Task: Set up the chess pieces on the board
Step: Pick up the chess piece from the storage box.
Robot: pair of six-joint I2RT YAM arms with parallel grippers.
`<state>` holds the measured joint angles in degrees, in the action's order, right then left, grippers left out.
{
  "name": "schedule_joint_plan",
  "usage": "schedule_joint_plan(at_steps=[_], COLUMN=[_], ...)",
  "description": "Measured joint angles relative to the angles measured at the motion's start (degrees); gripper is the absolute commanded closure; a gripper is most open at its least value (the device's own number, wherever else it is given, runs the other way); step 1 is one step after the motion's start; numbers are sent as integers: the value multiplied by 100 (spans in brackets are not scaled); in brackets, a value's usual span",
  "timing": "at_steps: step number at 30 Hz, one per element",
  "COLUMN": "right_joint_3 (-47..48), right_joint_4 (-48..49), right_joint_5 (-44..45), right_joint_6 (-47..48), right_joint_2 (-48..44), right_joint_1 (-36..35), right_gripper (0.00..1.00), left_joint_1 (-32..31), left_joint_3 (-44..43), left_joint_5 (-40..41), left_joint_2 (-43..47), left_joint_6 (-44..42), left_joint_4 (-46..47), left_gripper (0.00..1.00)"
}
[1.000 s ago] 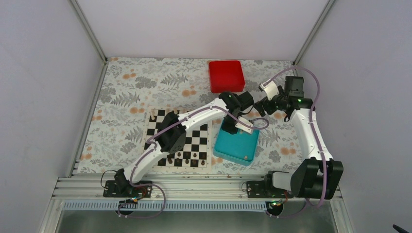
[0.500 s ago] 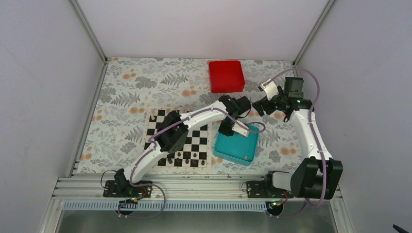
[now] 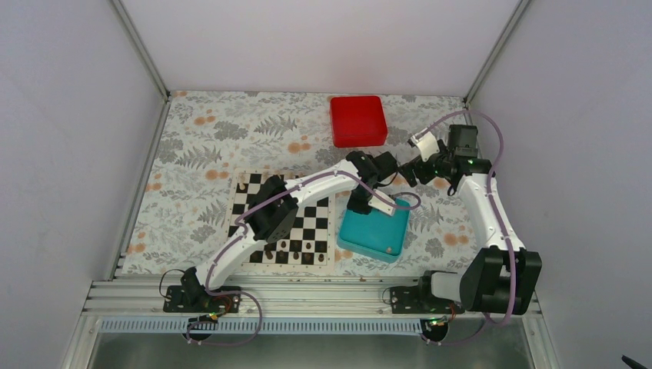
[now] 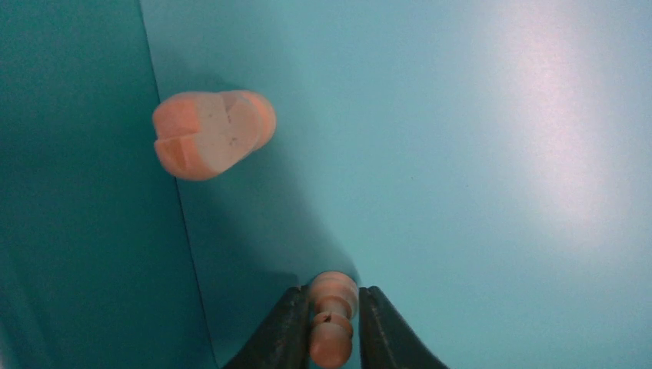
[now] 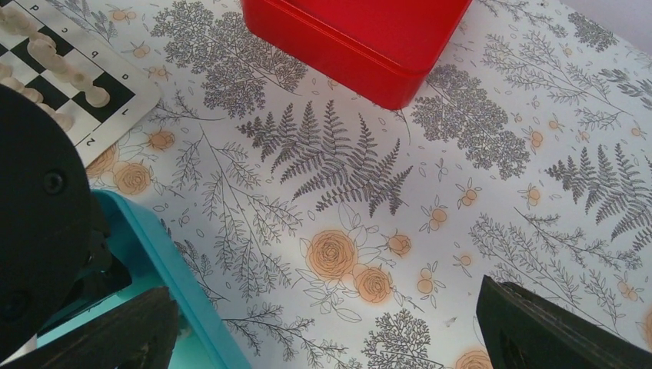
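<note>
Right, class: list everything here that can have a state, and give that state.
left gripper: shut on held piece.
right gripper: open, empty.
held piece: on teal tray floor, between fingers.
loose piece: upright in teal tray.
board: partly set.

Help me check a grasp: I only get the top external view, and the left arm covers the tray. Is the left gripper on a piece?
Observer: Yes. The left gripper has its jaws against both sides of a pale piece in the tray.
Operator: Anything else under there?
Observer: A second piece stands close by, at the tray wall.
Operator: And the right gripper?
Observer: Wide open, nothing between its fingers, above the cloth.
</note>
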<state>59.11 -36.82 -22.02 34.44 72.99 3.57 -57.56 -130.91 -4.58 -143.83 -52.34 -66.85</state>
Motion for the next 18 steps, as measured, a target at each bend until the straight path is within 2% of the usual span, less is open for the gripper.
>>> schedule_joint_plan(at_steps=[4,13,18], right_joint_3=[-2,-2,-4], right_joint_4=[39,258,334], right_joint_5=[15,151,262], right_joint_6=[-4,-146,-205], right_joint_2=[0,-4,-4], right_joint_1=[7,140,190], right_gripper=[0,0,0], left_joint_1=[0,-9,-31], left_joint_3=[0,0,240], left_joint_5=[0,7,129], left_joint_2=[0,55,562], left_joint_6=[11,11,31], left_joint_4=[33,-33,-133], left_gripper=[91,91,91])
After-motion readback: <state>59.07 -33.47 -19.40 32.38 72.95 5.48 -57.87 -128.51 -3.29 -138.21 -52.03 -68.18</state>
